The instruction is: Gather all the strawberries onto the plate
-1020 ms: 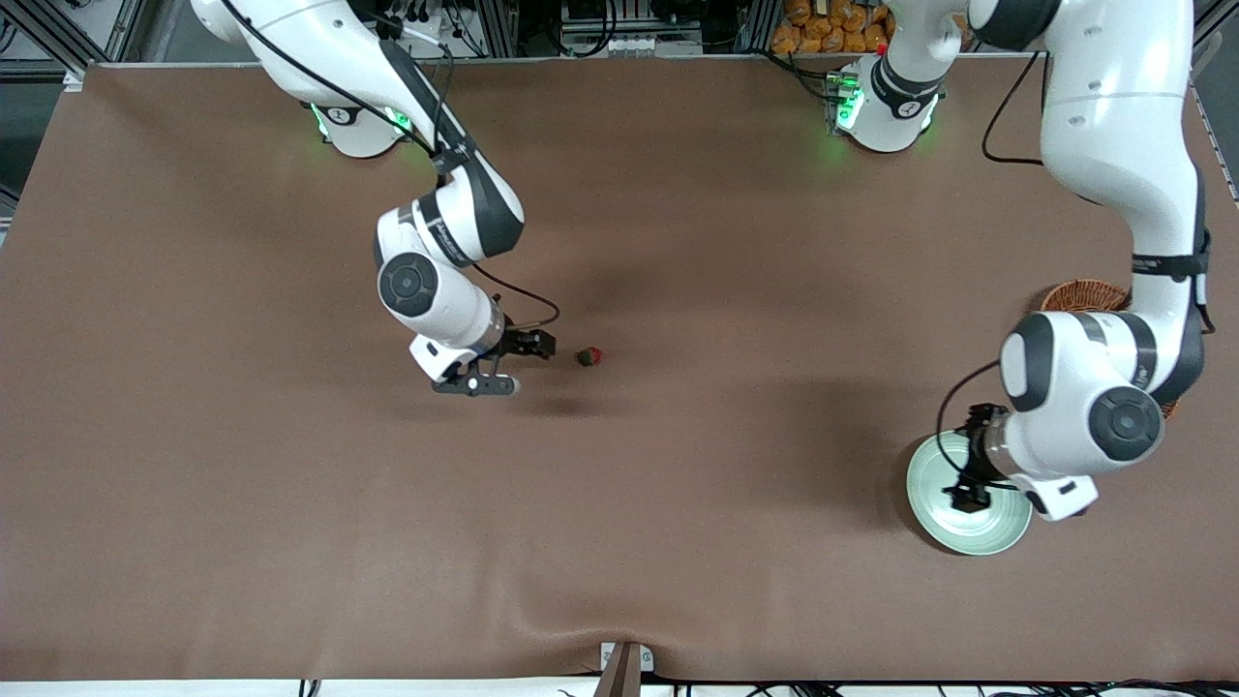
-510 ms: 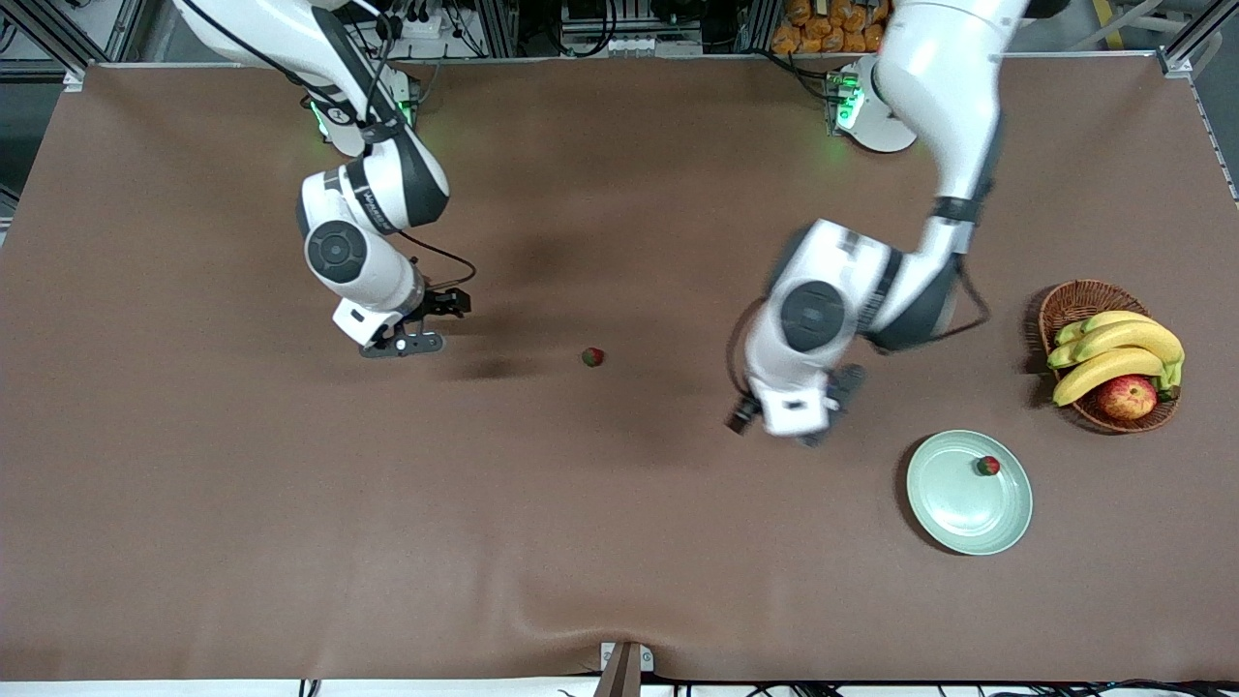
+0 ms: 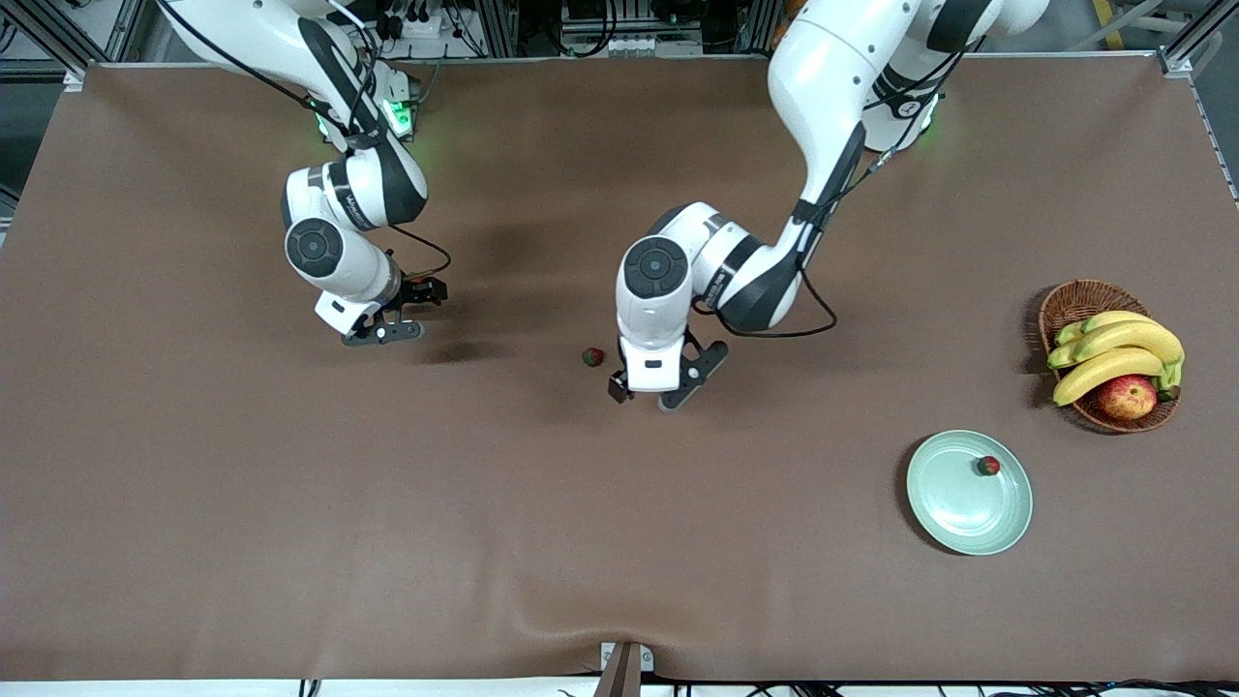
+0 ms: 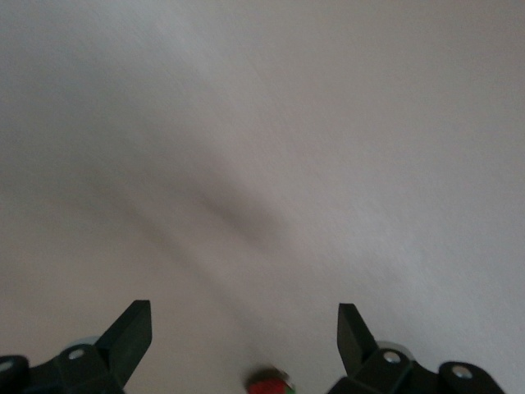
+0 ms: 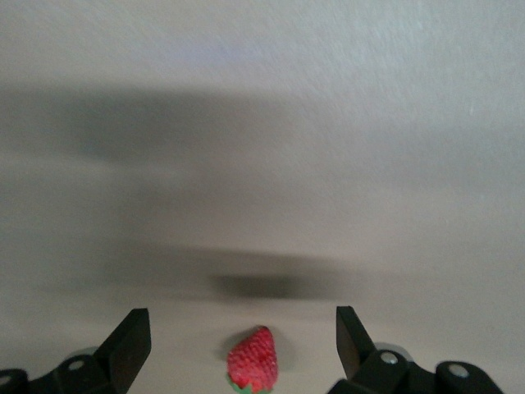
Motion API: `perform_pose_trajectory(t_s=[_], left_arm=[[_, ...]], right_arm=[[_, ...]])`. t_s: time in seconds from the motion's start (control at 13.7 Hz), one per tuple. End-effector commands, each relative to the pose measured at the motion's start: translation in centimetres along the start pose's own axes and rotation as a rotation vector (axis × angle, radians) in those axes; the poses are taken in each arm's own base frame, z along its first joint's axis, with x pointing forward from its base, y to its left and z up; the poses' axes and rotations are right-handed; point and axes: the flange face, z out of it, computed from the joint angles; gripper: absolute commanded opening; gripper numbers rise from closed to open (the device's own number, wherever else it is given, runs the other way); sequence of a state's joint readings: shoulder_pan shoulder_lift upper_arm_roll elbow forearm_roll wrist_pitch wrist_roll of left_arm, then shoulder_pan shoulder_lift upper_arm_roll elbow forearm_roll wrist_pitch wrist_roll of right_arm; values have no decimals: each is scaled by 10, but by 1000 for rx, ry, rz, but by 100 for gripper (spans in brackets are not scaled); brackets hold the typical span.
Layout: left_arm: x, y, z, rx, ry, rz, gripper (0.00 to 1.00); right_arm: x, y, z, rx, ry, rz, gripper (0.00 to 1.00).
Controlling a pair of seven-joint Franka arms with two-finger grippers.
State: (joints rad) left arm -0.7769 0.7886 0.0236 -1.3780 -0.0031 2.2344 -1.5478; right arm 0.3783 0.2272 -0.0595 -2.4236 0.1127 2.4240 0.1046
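One strawberry lies on the pale green plate toward the left arm's end of the table. A second strawberry lies on the cloth at mid-table. My left gripper hangs open and empty just beside it. The left wrist view shows the open left gripper with that berry low between the jaws. My right gripper is open over the cloth nearer the right arm's end. The right wrist view shows the open right gripper with a third strawberry lying between its jaws; the front view does not show that berry.
A brown wicker basket with bananas and a red-yellow apple stands beside the plate, farther from the front camera. Brown cloth covers the whole table.
My left gripper left a strawberry on the plate and swung to the mid-table berry. My right gripper drew back from that berry toward the right arm's end.
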Motion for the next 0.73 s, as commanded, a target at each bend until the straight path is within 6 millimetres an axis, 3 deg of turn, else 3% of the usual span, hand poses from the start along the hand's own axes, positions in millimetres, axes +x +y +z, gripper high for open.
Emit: perform_pose_trajectory(t_s=[0.0,0.36,0.66], left_arm=[[-34,13,16,-55,20,-14,100],[-67,23,37,-97,-4,-283,100],[-75,22,51,-116,-27,-529,100]], right_arm=[[-20,9,5,-11,-13,-15,100],[-29,11,20,-17,-53,-11,90],[-32,9,27,-20,-79,-4,75]])
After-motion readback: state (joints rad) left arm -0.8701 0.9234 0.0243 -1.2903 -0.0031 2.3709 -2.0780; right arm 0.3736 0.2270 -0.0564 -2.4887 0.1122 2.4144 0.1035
